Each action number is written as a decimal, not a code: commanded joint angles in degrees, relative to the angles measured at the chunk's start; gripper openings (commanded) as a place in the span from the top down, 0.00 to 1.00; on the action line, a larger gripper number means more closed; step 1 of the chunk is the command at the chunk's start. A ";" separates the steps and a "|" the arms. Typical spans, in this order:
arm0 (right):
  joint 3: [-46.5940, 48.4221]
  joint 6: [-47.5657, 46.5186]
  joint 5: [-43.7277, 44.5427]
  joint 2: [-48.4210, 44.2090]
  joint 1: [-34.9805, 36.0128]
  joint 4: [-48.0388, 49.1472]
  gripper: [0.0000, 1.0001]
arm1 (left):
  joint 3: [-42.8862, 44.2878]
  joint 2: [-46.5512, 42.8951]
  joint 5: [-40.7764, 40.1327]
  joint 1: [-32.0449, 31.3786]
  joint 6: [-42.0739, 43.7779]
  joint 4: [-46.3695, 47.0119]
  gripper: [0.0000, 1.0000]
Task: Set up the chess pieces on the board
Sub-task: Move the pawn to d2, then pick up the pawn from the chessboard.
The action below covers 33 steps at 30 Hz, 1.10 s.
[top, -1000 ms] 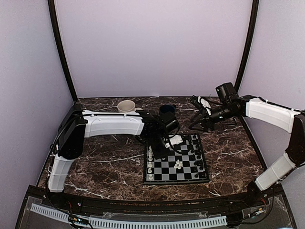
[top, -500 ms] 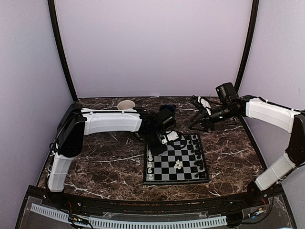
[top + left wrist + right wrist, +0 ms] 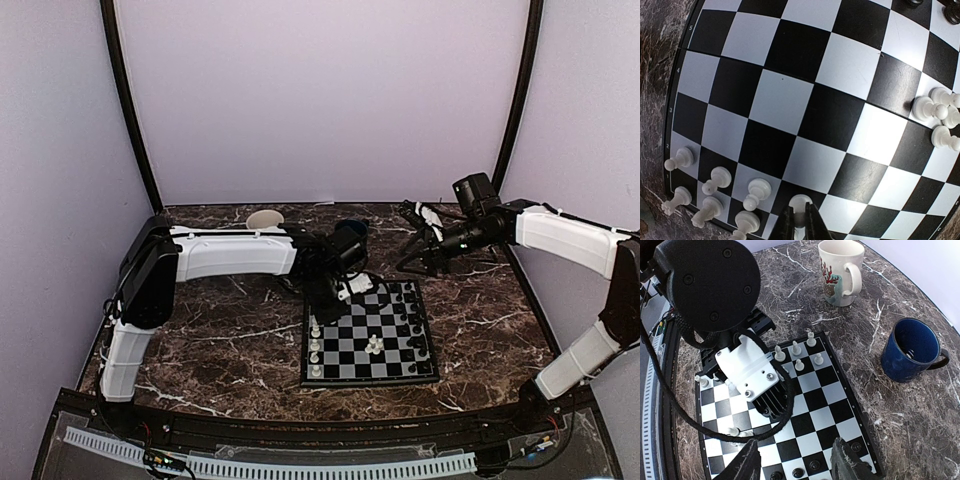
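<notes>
The board (image 3: 385,330) lies mid-table, also in the left wrist view (image 3: 785,100) and the right wrist view (image 3: 810,405). White chess pieces (image 3: 715,190) stand in two rows along its left edge (image 3: 316,345). A small white cluster (image 3: 940,115) sits mid-board (image 3: 374,345). Black pieces (image 3: 412,320) line the right side (image 3: 800,472). My left gripper (image 3: 800,222) is shut on a white pawn (image 3: 800,204) over a dark square beside the white rows, near the board's far left corner (image 3: 330,300). My right gripper (image 3: 797,462) is open and empty, held above the table beyond the board's far right corner (image 3: 415,262).
A white mug (image 3: 840,272) with a printed figure stands on the marble table behind the board's left side (image 3: 265,220). A blue mug (image 3: 912,350) stands just behind the board (image 3: 350,232). The left arm's cable loops over the board.
My left wrist has shifted a little toward the board's far left corner, mostly in the first half second. The right arm has not moved.
</notes>
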 commanded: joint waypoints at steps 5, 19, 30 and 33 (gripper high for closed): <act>2.32 0.07 -0.64 -1.13 -0.35 -1.64 0.50 | 3.02 -3.68 0.87 0.50 -1.08 -2.52 0.85; 15.15 4.83 7.48 -3.58 -2.47 -6.19 0.02 | -4.32 -21.28 -2.84 5.15 -1.67 10.19 0.64; 20.81 -4.20 6.16 6.49 4.09 -18.60 0.33 | -36.38 -43.39 -8.16 16.23 -10.76 47.64 0.26; 20.15 -7.99 10.97 10.14 9.01 -21.93 0.45 | -37.84 -44.94 -8.70 16.66 -12.40 47.50 0.26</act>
